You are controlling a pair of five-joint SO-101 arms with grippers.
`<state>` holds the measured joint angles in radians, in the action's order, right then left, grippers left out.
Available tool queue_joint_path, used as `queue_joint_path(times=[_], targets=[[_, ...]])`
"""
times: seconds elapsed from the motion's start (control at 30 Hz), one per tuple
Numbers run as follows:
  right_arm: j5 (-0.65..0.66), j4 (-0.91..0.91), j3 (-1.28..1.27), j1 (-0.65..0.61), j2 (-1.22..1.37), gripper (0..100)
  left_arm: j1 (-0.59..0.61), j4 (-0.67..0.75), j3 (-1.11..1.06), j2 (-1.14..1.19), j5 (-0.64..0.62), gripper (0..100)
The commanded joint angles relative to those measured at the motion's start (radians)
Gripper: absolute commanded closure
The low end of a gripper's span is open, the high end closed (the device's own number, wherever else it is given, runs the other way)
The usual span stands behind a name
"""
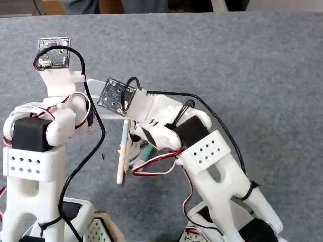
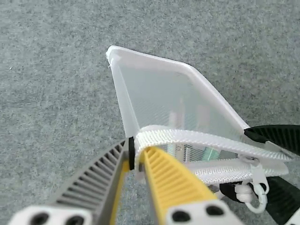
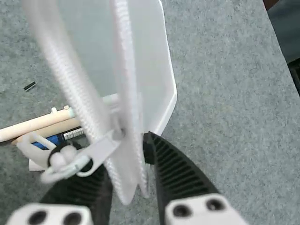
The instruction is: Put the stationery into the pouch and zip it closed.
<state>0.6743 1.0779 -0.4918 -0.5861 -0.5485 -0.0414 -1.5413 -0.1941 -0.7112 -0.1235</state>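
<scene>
My left gripper (image 2: pixel 133 154) and right gripper (image 3: pixel 129 150) pinch opposite ends of the pouch (image 2: pixel 159 93), stretching its mouth for the pens (image 3: pixel 37 124) beside it.

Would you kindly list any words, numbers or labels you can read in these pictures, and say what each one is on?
Nothing here can be read.
Pouch: no print visible on it.
White label on the blue item: print too blurred to read.
Circuit boards on the arms: markings too small to read.
</scene>
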Motion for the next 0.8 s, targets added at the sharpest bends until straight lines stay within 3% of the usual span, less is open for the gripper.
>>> queue_joint_path(times=[0.0,0.63,0.77], targets=[[0.002,-0.029,0.004,-0.018,0.001,98.4,-0.002,-0.005,0.056,-0.011,-0.008,97],[0.000,-0.028,0.010,0.041,-0.007,98.6,-0.002,0.003,0.047,-0.009,-0.002,97],[0.000,-0.028,0.010,0.058,-0.007,98.6,-0.002,-0.002,0.047,-0.006,-0.003,89]])
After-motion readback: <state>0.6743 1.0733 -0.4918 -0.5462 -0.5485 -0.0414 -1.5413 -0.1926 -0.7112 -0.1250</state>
